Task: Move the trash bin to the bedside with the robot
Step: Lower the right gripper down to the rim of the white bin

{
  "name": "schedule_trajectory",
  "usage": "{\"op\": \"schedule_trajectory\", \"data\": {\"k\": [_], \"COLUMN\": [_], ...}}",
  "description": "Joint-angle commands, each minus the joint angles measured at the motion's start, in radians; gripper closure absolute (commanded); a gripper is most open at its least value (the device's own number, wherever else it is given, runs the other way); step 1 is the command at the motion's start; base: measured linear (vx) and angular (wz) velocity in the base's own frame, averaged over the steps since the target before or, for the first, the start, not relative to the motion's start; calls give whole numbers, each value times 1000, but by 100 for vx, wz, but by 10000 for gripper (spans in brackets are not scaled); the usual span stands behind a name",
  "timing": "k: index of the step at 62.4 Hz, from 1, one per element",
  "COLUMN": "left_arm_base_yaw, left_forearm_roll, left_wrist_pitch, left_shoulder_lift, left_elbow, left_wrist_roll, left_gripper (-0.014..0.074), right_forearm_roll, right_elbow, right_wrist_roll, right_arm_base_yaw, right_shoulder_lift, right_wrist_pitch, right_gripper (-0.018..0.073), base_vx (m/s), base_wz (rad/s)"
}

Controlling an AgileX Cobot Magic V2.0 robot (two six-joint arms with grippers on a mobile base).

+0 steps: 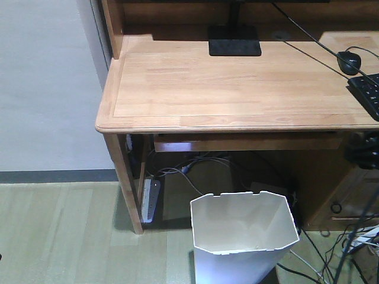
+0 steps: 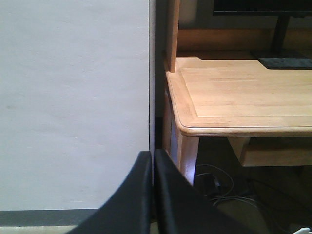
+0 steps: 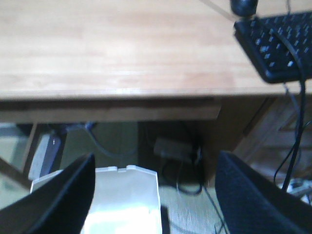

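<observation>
Standing on floor: bin (image 1: 243,236), just before the table (image 1: 225,89), below its front edge.
Left tool (image 2: 152,163): fingers pressed together, empty, beside table's corner.
Right tool (image 3: 155,165): spread wide, empty, off to the right of bin.

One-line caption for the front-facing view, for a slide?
White trash bin stands on the floor before a wooden desk.
</observation>
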Motion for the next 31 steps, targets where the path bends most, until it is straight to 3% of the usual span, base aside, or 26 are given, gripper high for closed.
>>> {"op": "schedule_trajectory", "data": {"k": [1,18,31], "left_arm_base_yaw": [-3,-3,-3], "left_forearm_roll": [-4,-4,-4], "left_wrist_pitch": [-74,-74,-74], "left_shoulder_lift": [-10,-10,-10], "left_elbow": [29,29,29], "left_wrist_roll": [-8,-8,-8], "left_gripper": [602,602,602], "right_forearm_roll": [3,11,13], "right_elbow": [-93,-236,-328], "right_wrist_roll": [-10,-18,-81], "right_arm_base_yaw": [2,1,1], "right_shoulder_lift": [121,470,725], "right_wrist_pitch": [-10,38,43], "right_gripper": [55,55,55], "base_vx": [0,0,0], "base_wz": [0,0,0]}}
